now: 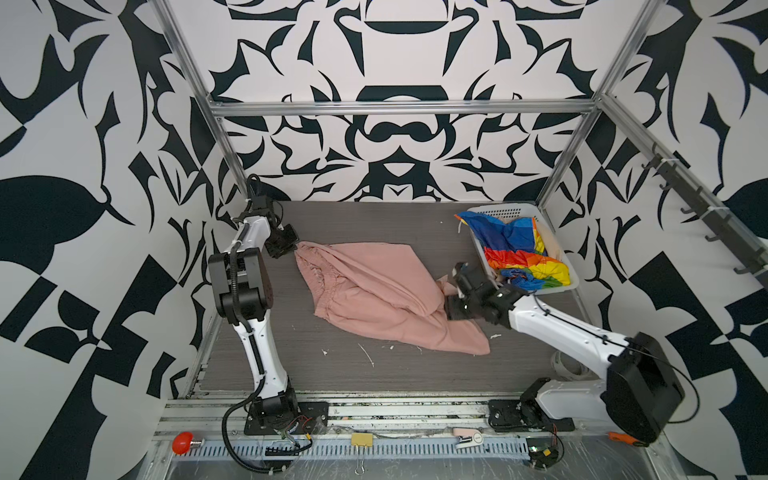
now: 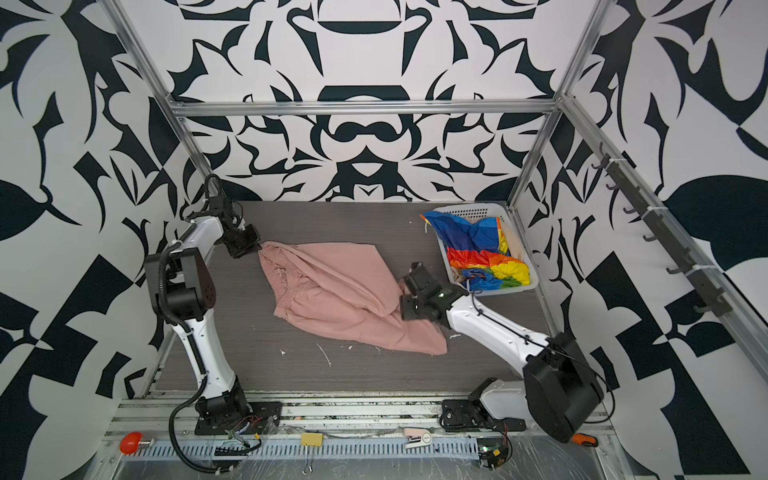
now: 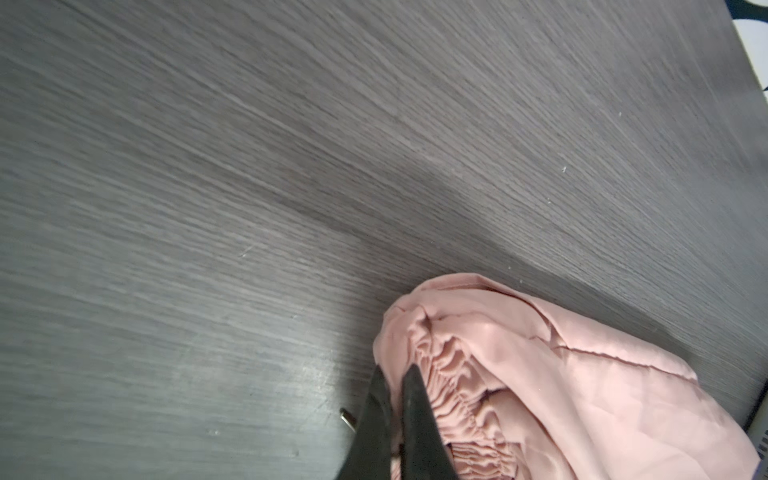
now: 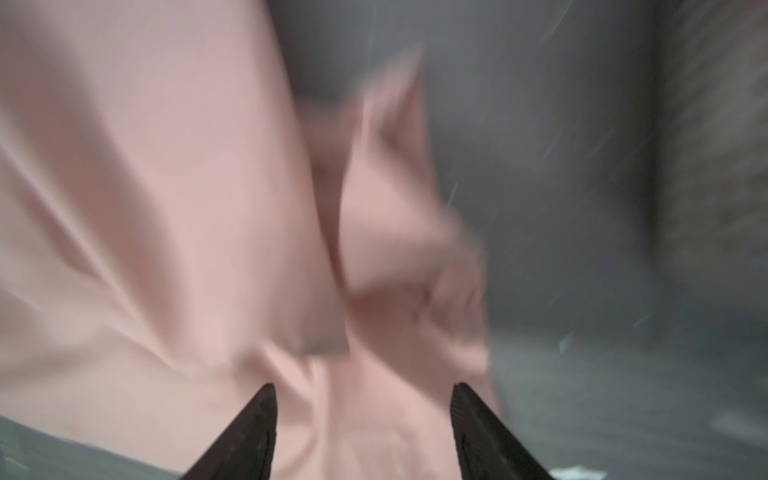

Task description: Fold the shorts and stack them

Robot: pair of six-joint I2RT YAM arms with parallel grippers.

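The salmon-pink shorts (image 1: 374,291) (image 2: 340,291) lie crumpled mid-table, with the gathered waistband toward the left. My left gripper (image 1: 293,245) (image 2: 255,248) (image 3: 395,370) is shut on the waistband's far-left corner (image 3: 440,361). Over the right edge of the pink shorts (image 4: 166,208), my right gripper (image 1: 451,297) (image 2: 405,293) (image 4: 363,388) is open; cloth lies between its spread fingers without being pinched. The rainbow-striped shorts (image 1: 515,249) (image 2: 478,249) are bunched in the white basket (image 1: 505,211) (image 2: 469,206) at the back right. A bit of beige cloth (image 2: 514,248) shows under them.
Aluminium frame posts (image 1: 226,137) stand at the table's back corners. A rail of hooks (image 1: 702,216) runs along the right wall. White scraps (image 1: 365,353) litter the table's front, and a tape roll (image 1: 565,365) lies by the right arm's base.
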